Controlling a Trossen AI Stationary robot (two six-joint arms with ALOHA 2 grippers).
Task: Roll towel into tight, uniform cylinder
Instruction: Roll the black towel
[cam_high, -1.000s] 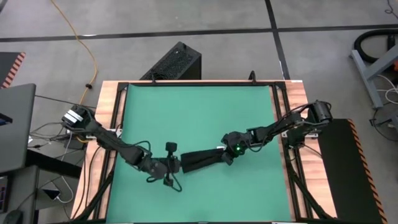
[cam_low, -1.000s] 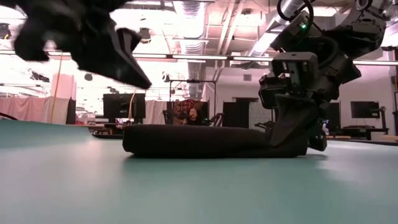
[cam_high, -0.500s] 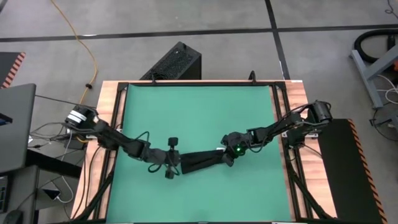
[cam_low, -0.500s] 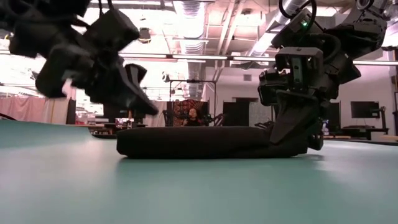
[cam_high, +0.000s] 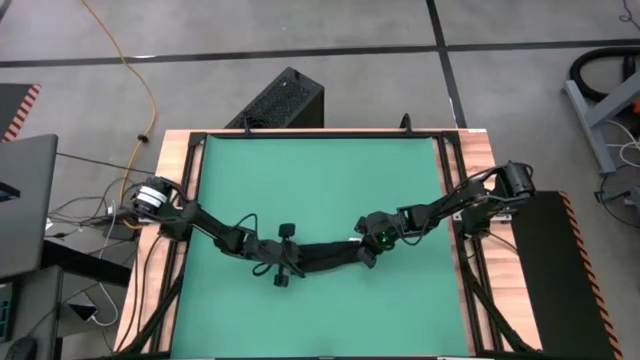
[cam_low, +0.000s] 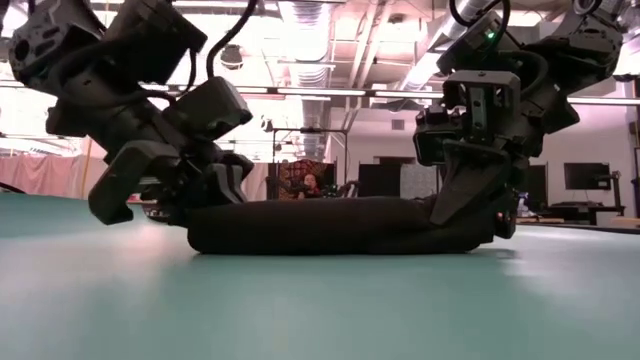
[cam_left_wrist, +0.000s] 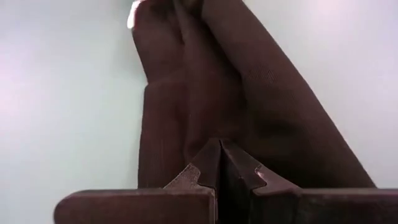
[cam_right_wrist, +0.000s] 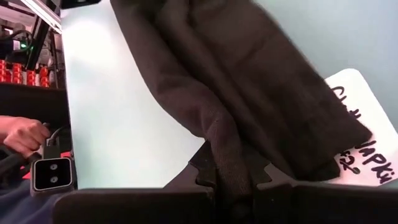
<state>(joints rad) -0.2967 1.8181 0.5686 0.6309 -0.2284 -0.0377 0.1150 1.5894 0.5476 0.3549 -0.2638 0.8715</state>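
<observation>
Black towel (cam_high: 325, 255) is lying rolled on the mat (cam_high: 320, 180), right gripper (cam_high: 367, 251) clamping one end, left gripper (cam_high: 290, 262) closed at the other

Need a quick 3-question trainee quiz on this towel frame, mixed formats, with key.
1. True or false: the towel lies rolled into a long bundle on the green mat.
2. What does the right gripper clamp? A) the towel's end B) a cable C) nothing
3. Fill in: the left gripper is closed at the towel's ___ end.

Key: 1 true; 2 A; 3 opposite.
</observation>
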